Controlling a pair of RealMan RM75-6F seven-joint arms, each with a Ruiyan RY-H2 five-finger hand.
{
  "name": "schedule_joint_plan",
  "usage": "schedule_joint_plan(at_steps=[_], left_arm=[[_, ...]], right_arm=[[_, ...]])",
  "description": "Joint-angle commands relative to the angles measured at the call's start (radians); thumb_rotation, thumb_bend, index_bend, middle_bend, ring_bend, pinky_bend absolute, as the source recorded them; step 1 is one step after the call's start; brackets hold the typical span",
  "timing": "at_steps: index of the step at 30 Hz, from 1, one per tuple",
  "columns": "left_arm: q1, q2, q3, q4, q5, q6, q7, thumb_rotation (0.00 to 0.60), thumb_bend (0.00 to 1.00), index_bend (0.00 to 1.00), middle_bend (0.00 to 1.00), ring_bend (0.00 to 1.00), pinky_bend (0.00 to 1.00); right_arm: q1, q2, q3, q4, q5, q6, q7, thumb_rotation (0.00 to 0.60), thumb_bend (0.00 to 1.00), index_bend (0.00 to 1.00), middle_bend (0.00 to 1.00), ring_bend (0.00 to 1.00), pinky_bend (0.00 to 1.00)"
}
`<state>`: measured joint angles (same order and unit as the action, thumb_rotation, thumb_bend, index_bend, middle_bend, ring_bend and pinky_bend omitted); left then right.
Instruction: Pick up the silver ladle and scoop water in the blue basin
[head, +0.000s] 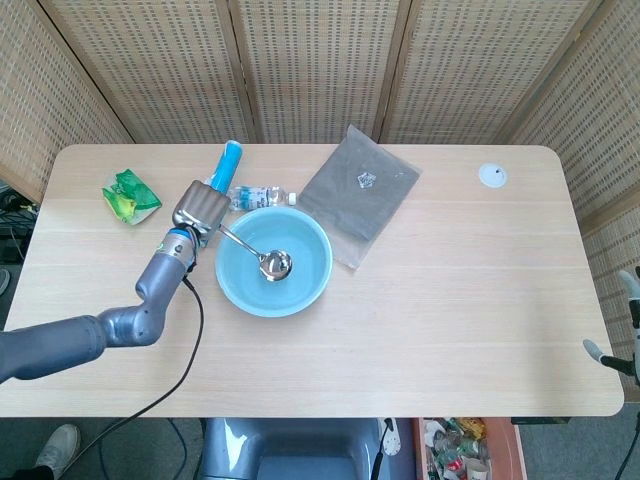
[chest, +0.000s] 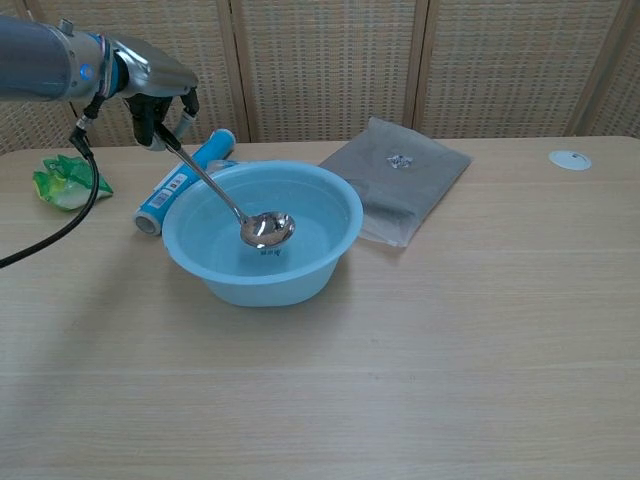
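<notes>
Silver ladle (chest: 266, 229) handle gripped by left hand (chest: 160, 92), bowl inside blue basin (chest: 330, 260).

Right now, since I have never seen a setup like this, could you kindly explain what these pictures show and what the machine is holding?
This is a two-armed robot with human-like hands, working at a wooden table. One picture looks down from its head, the other looks forward from its chest. Its left hand holds a silver ladle in its fingers, with the bowl lowered inside a blue basin. Behind the basin lie a blue tube, a small bottle, a grey pouch and a green packet. The right hand barely shows at the table's edge.
</notes>
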<state>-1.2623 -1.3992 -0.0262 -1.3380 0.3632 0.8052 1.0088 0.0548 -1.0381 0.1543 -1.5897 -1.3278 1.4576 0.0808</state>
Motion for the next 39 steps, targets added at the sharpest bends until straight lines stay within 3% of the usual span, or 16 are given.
schedule_joint_plan(at_steps=[1,16,39], left_arm=[[-0.073,-0.080,0.022,0.033,-0.119,0.072,0.122,0.600,0.62,0.99,0.97,0.99,1.00],[-0.209,-0.225,0.000,0.096,-0.328,0.181,0.446,0.600,0.62,0.99,0.97,0.99,1.00],[-0.173,-0.253,-0.049,0.112,-0.339,0.181,0.481,0.600,0.62,0.99,0.97,0.99,1.00]], right_arm=[[-0.005,0.007,0.004,-0.001,0.004,0.003,0.014,0.600,0.00,0.00,0.00,0.00,0.00],[-0.015,0.031,0.011,0.019,0.004,-0.004,0.112,0.600,0.00,0.00,0.00,0.00,0.00],[-0.016,0.035,0.010,0.026,0.005,-0.014,0.129,0.600,0.00,0.00,0.00,0.00,0.00]])
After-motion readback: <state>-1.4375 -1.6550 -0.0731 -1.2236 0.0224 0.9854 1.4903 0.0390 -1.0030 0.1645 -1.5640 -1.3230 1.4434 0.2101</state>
